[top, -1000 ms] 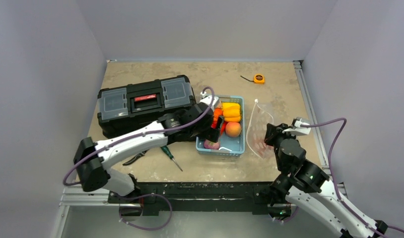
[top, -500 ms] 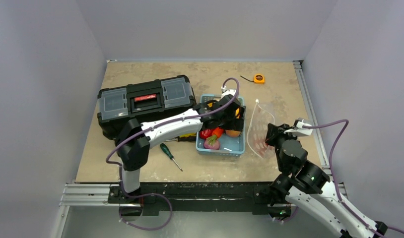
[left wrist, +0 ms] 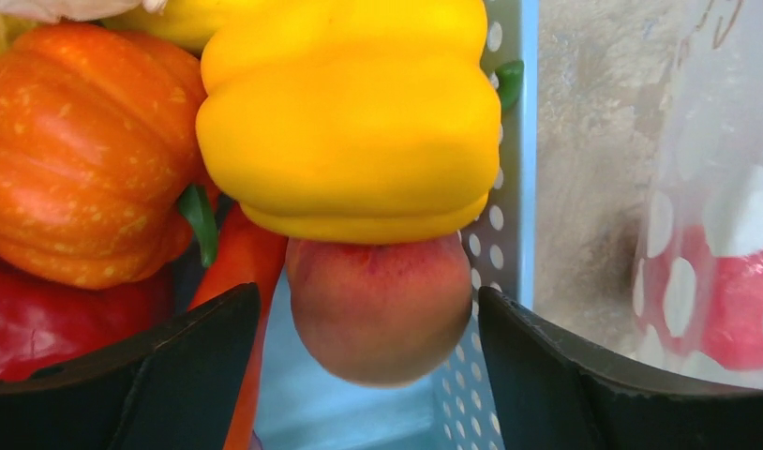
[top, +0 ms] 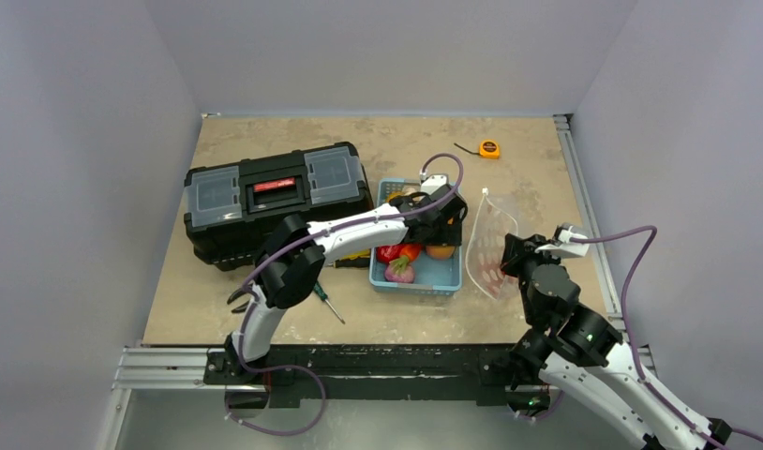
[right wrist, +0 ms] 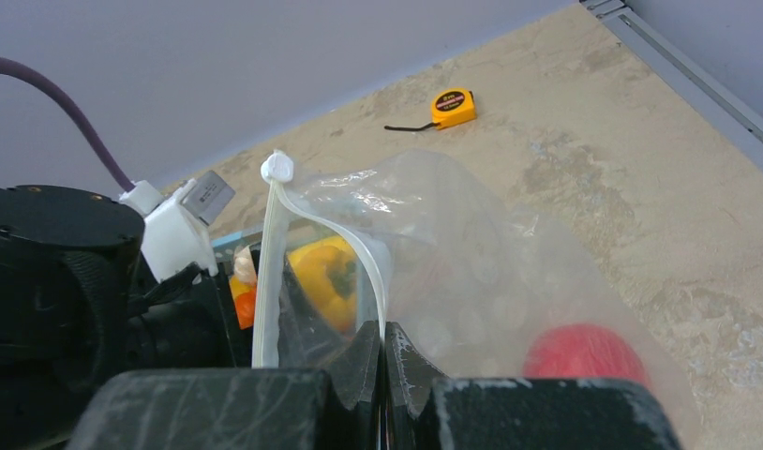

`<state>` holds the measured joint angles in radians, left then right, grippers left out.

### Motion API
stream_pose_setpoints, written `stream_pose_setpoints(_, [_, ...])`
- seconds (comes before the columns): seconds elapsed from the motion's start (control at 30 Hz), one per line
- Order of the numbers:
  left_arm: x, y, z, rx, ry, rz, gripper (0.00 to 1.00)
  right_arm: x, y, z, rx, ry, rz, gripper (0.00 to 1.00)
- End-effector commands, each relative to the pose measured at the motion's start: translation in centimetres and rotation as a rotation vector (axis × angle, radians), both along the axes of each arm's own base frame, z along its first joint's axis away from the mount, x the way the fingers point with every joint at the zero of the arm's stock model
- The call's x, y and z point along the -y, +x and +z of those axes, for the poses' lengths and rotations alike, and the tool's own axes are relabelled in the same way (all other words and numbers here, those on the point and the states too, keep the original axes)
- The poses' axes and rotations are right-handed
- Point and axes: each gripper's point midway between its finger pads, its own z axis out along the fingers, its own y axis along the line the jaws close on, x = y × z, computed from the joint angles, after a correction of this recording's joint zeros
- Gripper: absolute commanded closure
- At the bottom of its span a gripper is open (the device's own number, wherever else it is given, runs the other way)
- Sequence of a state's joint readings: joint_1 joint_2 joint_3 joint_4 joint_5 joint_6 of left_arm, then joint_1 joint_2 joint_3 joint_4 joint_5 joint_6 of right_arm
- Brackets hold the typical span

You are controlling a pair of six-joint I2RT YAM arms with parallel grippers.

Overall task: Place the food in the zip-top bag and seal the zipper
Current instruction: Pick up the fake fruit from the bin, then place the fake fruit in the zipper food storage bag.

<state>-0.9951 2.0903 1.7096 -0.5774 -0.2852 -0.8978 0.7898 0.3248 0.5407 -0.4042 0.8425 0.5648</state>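
The left claw (top: 445,225) hangs over the light blue slotted plastic basket (top: 440,275) in the middle of the overhead view. Its two black fingers (left wrist: 172,375) are spread wide apart and clamp nothing. In the left wrist view a round peach-coloured toy fruit (left wrist: 382,305) lies low in the gap between them, with space on either side. Directly above it in that frame sits a glossy yellow toy pepper (left wrist: 350,122). An orange ribbed toy pumpkin (left wrist: 78,159) fills the upper left, a red toy pepper (left wrist: 40,323) the lower left, and a long orange-red toy piece (left wrist: 242,272) runs down beside the left finger. All of these are inside the basket. Just right of the basket stands the clear dotted plastic zip-top bag (top: 490,246), its mouth turned toward the basket. The right claw (right wrist: 384,342) is pinched together on the bag's mouth edge, where one side of the whitish zipper strip (right wrist: 268,272) curves down into it. The strip's other side rises straight at the left of the right wrist view, so the mouth gapes unsealed. One round red toy food (right wrist: 584,352) already lies inside the bag at the lower right of that frame. On the tan bench (top: 378,141), a black plastic toolbox (top: 275,192) lies left of the basket, a green-handled screwdriver (top: 314,287) sits below it, and a small orange tape measure (top: 489,148) rests near the top of the frame.
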Motion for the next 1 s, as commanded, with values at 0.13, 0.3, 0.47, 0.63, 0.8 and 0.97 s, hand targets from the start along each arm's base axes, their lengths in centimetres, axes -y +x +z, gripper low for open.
stream_pose_setpoints(0.13, [0.7, 1.2, 0.1, 0.035, 0.012, -0.022, 0.34, -0.4, 0.1, 0.4, 0.017, 0.01, 0.016, 1.0])
stream_pose_setpoints(0.3, [0.2, 0.9, 3.8, 0.086, -0.014, -0.073, 0.57, -0.5, 0.1, 0.4, 0.016, 0.006, 0.021, 1.0])
stream_pose_setpoints(0.47, [-1.4, -0.2, 9.9, 0.171, -0.064, -0.162, 0.61, -0.5, 0.1, 0.4, 0.017, 0.007, 0.024, 1.0])
stream_pose_setpoints(0.63, [-3.4, -2.8, 14.5, 0.222, -0.185, -0.294, 0.76, -0.8, 0.2, 0.3, 0.013, 0.001, 0.035, 1.0])
stream_pose_setpoints(0.8, [-5.5, -6.8, 17.7, 0.3, -0.356, -0.4, 0.78, -1.0, 0.3, 0.3, 0.009, -0.005, 0.043, 1.0])
stream_pose_setpoints(0.97, [-6.6, -10.6, 20.2, 0.338, -0.503, -0.517, 0.78, -1.1, 0.2, 0.3, 0.011, -0.006, 0.053, 1.0])
